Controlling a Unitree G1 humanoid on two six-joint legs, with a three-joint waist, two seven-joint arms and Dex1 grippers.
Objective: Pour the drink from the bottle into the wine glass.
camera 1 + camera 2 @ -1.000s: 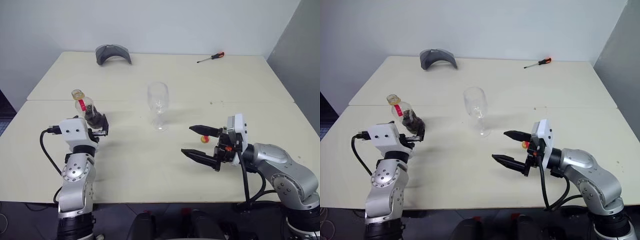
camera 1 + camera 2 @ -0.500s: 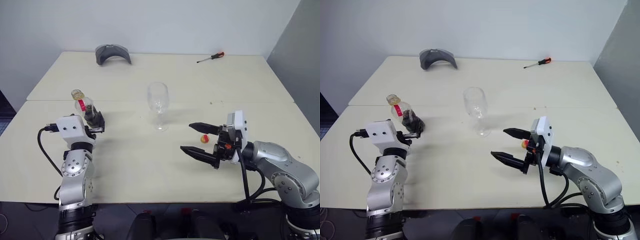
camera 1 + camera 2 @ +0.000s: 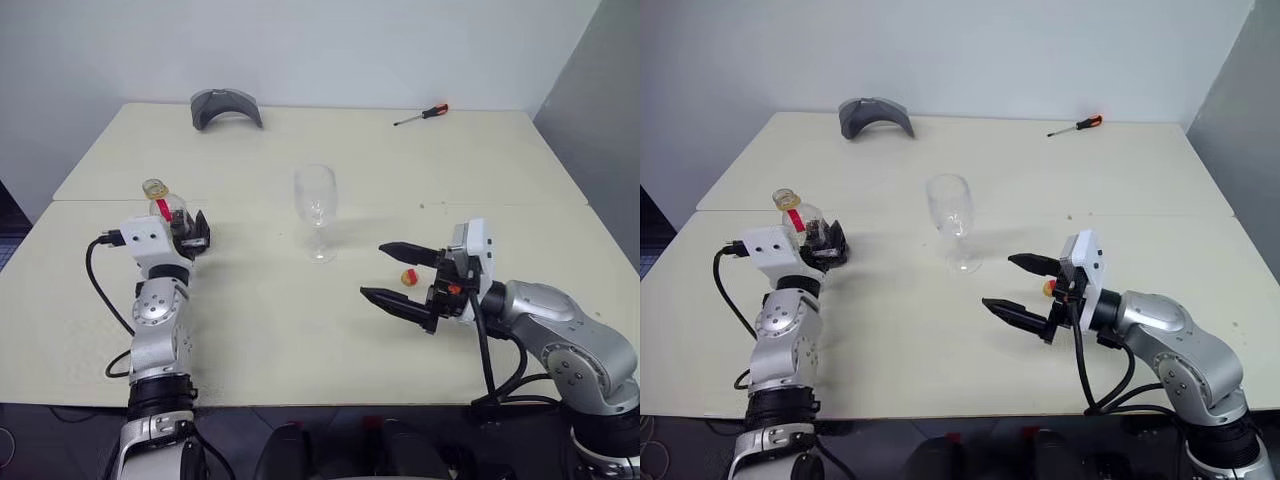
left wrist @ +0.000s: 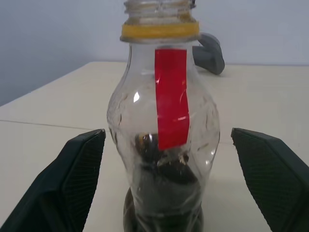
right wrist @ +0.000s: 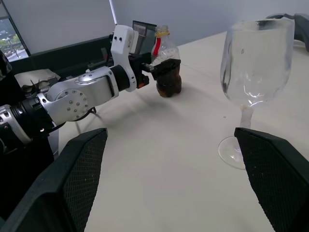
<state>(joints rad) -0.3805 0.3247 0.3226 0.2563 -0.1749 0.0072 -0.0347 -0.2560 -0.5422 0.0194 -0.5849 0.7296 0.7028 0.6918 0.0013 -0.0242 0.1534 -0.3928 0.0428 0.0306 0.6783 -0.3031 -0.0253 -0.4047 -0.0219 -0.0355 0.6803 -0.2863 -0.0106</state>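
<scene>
The bottle (image 4: 164, 145) stands upright on the left of the table with its mouth uncapped and a yellow ring at the neck. The dark drink (image 4: 163, 195) fills only its bottom part. My left gripper (image 3: 190, 232) is open, one finger (image 4: 77, 183) on each side of the bottle's body, with a gap showing on both sides. The wine glass (image 3: 316, 205) stands empty and upright at the table's middle. My right gripper (image 3: 374, 270) hovers open over the table to the right of the glass, holding nothing.
A small red and yellow cap (image 3: 408, 277) lies on the table beside the right gripper's fingers. A grey curved object (image 3: 226, 107) and a red-handled screwdriver (image 3: 422, 114) lie at the far edge. A seam (image 3: 500, 206) crosses the table behind the glass.
My left gripper has moved forward, so its open fingers now stand on both sides of the bottle. The right arm, glass and bottle have stayed where they were.
</scene>
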